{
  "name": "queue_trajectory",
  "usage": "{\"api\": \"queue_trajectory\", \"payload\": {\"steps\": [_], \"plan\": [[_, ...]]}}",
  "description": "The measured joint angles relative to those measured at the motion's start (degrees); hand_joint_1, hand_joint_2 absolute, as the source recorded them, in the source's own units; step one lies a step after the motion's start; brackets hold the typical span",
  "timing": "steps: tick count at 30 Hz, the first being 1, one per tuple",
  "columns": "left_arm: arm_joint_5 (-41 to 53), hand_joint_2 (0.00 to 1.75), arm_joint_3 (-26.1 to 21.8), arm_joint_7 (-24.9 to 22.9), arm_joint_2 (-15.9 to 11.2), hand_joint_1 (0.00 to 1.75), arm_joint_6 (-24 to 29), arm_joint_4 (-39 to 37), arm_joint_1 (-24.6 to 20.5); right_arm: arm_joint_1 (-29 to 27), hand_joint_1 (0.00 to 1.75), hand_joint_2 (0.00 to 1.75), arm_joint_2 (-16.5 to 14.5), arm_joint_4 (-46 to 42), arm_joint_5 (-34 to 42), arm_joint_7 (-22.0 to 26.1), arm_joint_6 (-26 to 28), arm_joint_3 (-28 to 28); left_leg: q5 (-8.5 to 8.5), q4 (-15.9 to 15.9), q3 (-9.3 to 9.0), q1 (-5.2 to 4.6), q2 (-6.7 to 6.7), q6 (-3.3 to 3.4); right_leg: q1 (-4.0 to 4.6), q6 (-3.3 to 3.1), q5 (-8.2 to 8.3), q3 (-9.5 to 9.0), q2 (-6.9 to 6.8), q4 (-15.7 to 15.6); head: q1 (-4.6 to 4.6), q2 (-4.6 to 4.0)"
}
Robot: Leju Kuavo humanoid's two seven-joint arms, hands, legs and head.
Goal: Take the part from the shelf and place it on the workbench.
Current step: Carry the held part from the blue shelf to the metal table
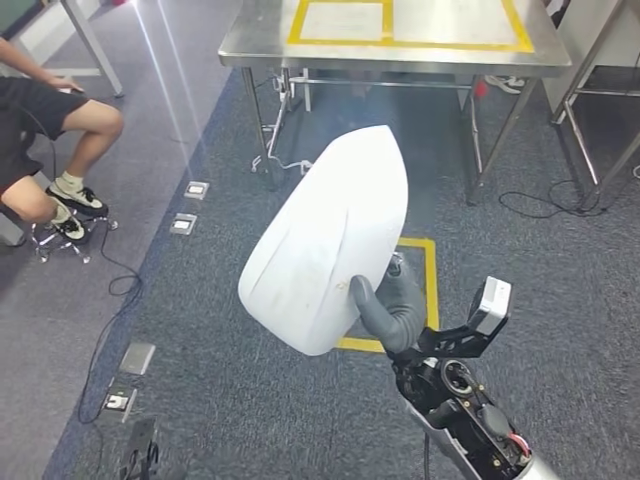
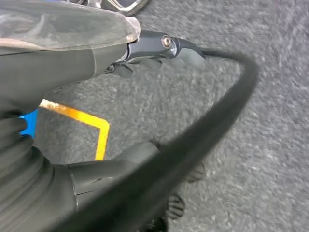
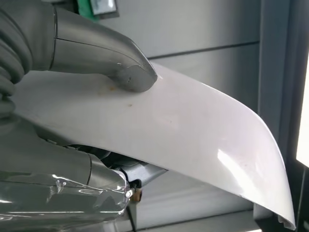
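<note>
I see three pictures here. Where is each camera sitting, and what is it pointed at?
Head view: high on the body, looking down at grey carpet and a steel workbench; the right hand holds a curved white plastic part.
Left wrist view: behind the left hand, facing carpet and yellow floor tape.
Right wrist view: behind the right hand, facing the part.
Head and right wrist views share the part.

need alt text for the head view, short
The robot's right hand holds a large curved white part up over grey carpet. Ahead stands a steel workbench marked with yellow tape; a seated person's legs show at the left.
</note>
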State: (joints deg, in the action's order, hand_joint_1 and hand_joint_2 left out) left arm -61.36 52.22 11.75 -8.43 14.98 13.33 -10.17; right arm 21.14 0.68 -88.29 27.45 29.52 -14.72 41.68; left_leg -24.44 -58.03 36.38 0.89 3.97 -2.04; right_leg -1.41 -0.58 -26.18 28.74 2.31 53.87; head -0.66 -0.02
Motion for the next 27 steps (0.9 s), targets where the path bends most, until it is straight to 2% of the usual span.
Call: {"api": "queue_trajectory", "payload": {"steps": [1, 2, 3, 4, 5, 6, 8, 9, 10, 11, 14, 15, 19, 24, 27], "plan": [[-0.03, 1.75, -0.01, 0.05, 0.00, 0.00, -0.04, 0.01, -0.06, 0.01, 1.75, 1.75, -0.07, 0.00, 0.07, -0.17, -0.05, 0.01, -1.85, -3.66, 1.80, -0.03, -1.83, -0.20, 0.08, -0.16, 0.08, -0.02, -0.58, -0.09, 0.50, 0.00], [-0.04, 1.75, -0.02, 0.09, -0.04, 0.00, -0.05, 0.01, -0.18, -0.02, 1.75, 1.75, -0.11, 0.01, 0.10, -0.35, -0.09, 0.02, -3.72, -7.93, 3.95, 0.03, -2.82, -0.40, 0.16, -0.24, 0.08, 0.05, -1.16, -0.10, 0.97, 0.00], [-0.06, 1.75, -0.03, 0.12, -0.05, 0.00, -0.05, 0.01, -0.21, -0.08, 1.75, 1.75, -0.11, 0.02, 0.07, -0.61, -0.09, 0.05, -4.99, -11.59, 5.81, 0.12, -3.28, -0.57, 0.23, -0.27, 0.07, 0.12, -1.70, -0.09, 1.27, 0.00], [-0.12, 1.75, -0.04, 0.14, -0.05, 0.00, -0.04, 0.01, -0.13, -0.12, 1.75, 1.75, -0.11, 0.03, -0.04, -0.87, -0.06, 0.10, -5.26, -13.47, 6.76, 0.21, -3.46, -0.68, 0.27, -0.28, 0.05, 0.16, -2.15, -0.09, 1.50, 0.00], [-0.18, 1.75, -0.05, 0.15, -0.06, 0.00, -0.03, 0.00, -0.02, -0.12, 1.75, 1.75, -0.12, 0.03, -0.15, -1.09, -0.01, 0.14, -4.47, -12.97, 6.45, 0.27, -3.55, -0.73, 0.27, -0.27, 0.03, 0.16, -2.47, -0.09, 1.71, 0.00], [-0.25, 1.75, -0.07, 0.16, -0.10, 0.00, -0.01, -0.01, 0.08, -0.11, 1.75, 1.75, -0.14, 0.03, -0.26, -1.25, 0.06, 0.19, -2.80, -9.97, 4.82, 0.31, -3.61, -0.72, 0.26, -0.21, -0.01, 0.13, -2.72, -0.09, 1.96, 0.00], [-0.30, 1.75, -0.21, 0.26, -0.28, 0.00, 0.01, -0.01, 0.11, -0.05, 1.75, 1.75, -0.26, 0.02, -0.35, -1.38, 0.15, 0.21, 0.51, -1.17, -0.06, 0.26, -3.90, -0.49, 0.42, 0.10, -0.18, 0.09, -3.03, -0.05, 2.45, 0.00], [-0.32, 1.75, -0.32, 0.32, -0.35, 0.00, 0.01, 0.00, 0.09, 0.02, 1.75, 1.75, -0.32, 0.02, -0.37, -1.42, 0.16, 0.24, 1.35, 2.02, -1.76, 0.17, -3.99, -0.19, 0.57, 0.35, -0.29, 0.10, -3.10, -0.02, 2.56, 0.00], [-0.34, 1.75, -0.42, 0.37, -0.40, 0.00, 0.01, 0.00, 0.10, 0.11, 1.75, 1.75, -0.38, 0.01, -0.37, -1.41, 0.13, 0.28, 1.61, 3.73, -2.63, 0.19, -4.03, 0.10, 0.77, 0.54, -0.52, 0.14, -3.13, 0.08, 2.56, 0.00], [-0.38, 1.75, -0.49, 0.39, -0.40, 0.00, 0.01, -0.01, 0.15, 0.18, 1.75, 1.75, -0.41, 0.01, -0.36, -1.40, 0.08, 0.36, 1.45, 4.06, -2.76, 0.15, -4.00, 0.29, 0.94, 0.24, -0.76, 0.16, -3.13, 0.15, 2.42, 0.00], [-0.42, 1.75, -0.59, 0.43, -0.40, 0.00, 0.01, -0.02, 0.42, 0.31, 1.75, 1.75, -0.42, 0.02, -0.29, -1.33, -0.03, 0.66, 1.32, 4.09, -2.95, 0.08, -3.90, 0.46, 0.96, -1.36, -0.97, -0.11, -3.13, 0.15, 1.60, 0.00], [-0.40, 1.75, -0.63, 0.46, -0.41, 0.00, 0.01, -0.02, 0.45, 0.35, 1.75, 1.75, -0.42, 0.02, -0.28, -1.31, -0.03, 0.74, 1.27, 4.08, -2.99, -0.01, -3.87, 0.62, 0.93, -1.41, -0.87, -0.22, -3.14, 0.06, 1.36, 0.00], [-0.28, 1.75, -0.84, 0.54, -0.43, 0.00, -0.05, -0.02, 0.44, 0.58, 1.75, 1.75, -0.42, 0.01, -0.22, -1.19, -0.02, 0.96, 1.09, 4.01, -3.03, -0.21, -3.84, 1.10, 0.81, -0.82, -0.65, -0.55, -3.14, -0.46, 0.62, 0.00], [-0.25, 1.75, -0.86, 0.54, -0.43, 0.00, -0.05, -0.02, 0.40, 0.61, 1.75, 1.75, -0.42, 0.02, -0.10, -1.11, -0.01, 1.03, 1.00, 3.95, -3.03, -0.23, -3.84, 1.29, 0.69, 0.98, -0.57, -0.80, -3.13, -0.92, 0.17, 0.00], [-0.38, 1.75, -0.90, 0.54, -0.44, 0.00, -0.05, -0.02, 0.40, 0.70, 1.75, 1.75, -0.42, 0.05, 0.06, -1.13, -0.10, 1.05, 0.98, 3.95, -3.04, -0.28, -3.84, 1.31, 0.71, 1.23, -0.63, -0.82, -3.13, -0.94, 0.23, 0.00]]}}
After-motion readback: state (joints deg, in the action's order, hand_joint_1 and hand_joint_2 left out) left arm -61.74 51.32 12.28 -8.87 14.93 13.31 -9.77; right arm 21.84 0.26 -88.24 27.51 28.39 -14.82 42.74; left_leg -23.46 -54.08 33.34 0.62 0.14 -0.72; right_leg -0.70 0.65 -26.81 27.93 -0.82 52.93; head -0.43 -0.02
